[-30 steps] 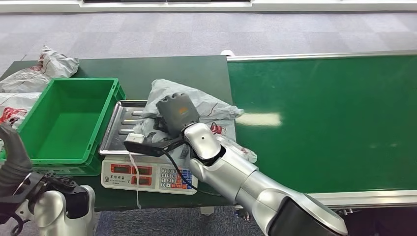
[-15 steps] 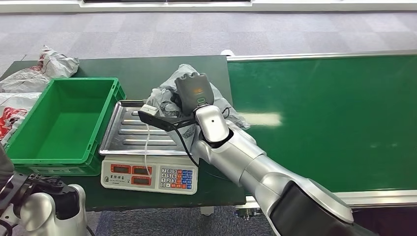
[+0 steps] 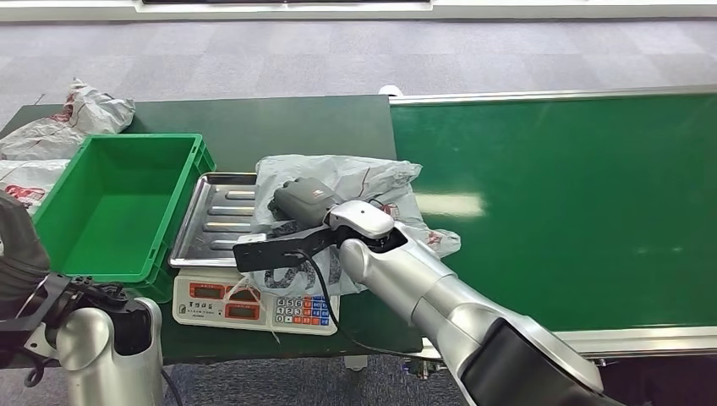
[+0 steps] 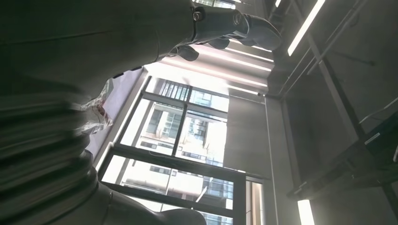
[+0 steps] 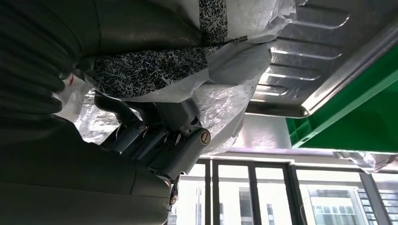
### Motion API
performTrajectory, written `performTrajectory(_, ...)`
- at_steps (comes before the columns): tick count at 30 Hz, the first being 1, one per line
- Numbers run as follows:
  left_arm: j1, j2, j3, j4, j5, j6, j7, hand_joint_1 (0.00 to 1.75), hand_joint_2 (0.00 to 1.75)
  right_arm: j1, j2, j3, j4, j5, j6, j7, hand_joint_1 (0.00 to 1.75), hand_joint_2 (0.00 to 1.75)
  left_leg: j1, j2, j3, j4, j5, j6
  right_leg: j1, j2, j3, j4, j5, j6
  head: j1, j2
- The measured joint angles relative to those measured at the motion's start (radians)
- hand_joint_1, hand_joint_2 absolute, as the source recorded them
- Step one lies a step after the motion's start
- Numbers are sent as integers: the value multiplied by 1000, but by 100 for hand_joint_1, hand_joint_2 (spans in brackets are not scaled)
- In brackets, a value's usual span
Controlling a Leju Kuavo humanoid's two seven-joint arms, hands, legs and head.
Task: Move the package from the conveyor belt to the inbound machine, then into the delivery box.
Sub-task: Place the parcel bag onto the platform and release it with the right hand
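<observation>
The package (image 3: 351, 175) is a crumpled grey-white plastic bag with black speckled lettering. It lies over the right part of the scale's steel tray (image 3: 211, 227) and onto the dark table beside it. My right hand (image 3: 301, 197) lies on top of the bag and grips it. In the right wrist view its dark fingers (image 5: 157, 133) curl into the bag's plastic (image 5: 220, 98) above the tray (image 5: 300, 61). The green delivery box (image 3: 110, 211) stands to the left of the scale with nothing in it. My left hand (image 4: 230, 23) is raised toward the ceiling, fingers stretched, holding nothing.
The green conveyor belt (image 3: 550, 211) runs along the right, with its metal rim near me. The scale's display and keypad (image 3: 254, 300) face me. Other bagged parcels (image 3: 76, 118) lie at the table's far left. My left forearm (image 3: 21, 254) stands at the lower left edge.
My right hand rose and drew back with the package half a second ago. It has now come down, and the bag lies spread over the tray's right side. My left arm shifted slightly.
</observation>
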Motion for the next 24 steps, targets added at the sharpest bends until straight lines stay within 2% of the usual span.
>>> performTrajectory(8,3,2,-14,4,-8,0,0,0,175,9,0,0,0,-88,73,-68,175,175,0,0,0,0,0,0,0,0,0,0,0,0,0,0)
performTrajectory(9,3,2,-14,5,-8,0,0,0,175,11,1,1,0,-91,78,-72,166,175,0,0,0,0,0,0,0,0,0,0,0,0,0,0)
performTrajectory(11,3,2,-14,5,-8,0,0,0,175,16,2,2,-1,-93,82,-72,79,175,0,0,0,0,0,0,0,0,0,0,0,0,0,0)
performTrajectory(12,3,2,-14,5,-8,0,0,0,175,18,3,3,-2,-94,81,-68,35,131,0,0,0,0,0,0,0,0,0,0,0,0,0,0)
performTrajectory(13,4,2,-14,5,-8,0,0,0,175,19,3,4,-3,-93,78,-61,0,87,0,0,0,0,0,0,0,0,0,0,0,0,0,0)
performTrajectory(15,7,2,-14,4,-8,0,0,0,175,20,3,8,-4,-92,58,-41,0,0,0,0,0,0,0,0,0,0,0,0,0,0,0,0)
performTrajectory(20,24,2,-14,-7,-8,0,0,0,175,21,3,20,-9,-102,-56,11,0,0,0,0,0,0,0,0,0,0,0,0,0,0,0,0)
performTrajectory(24,29,2,-14,-10,-8,0,0,0,175,21,3,21,-9,-103,-76,21,0,0,0,0,0,0,0,0,0,0,0,0,0,0,0,0)
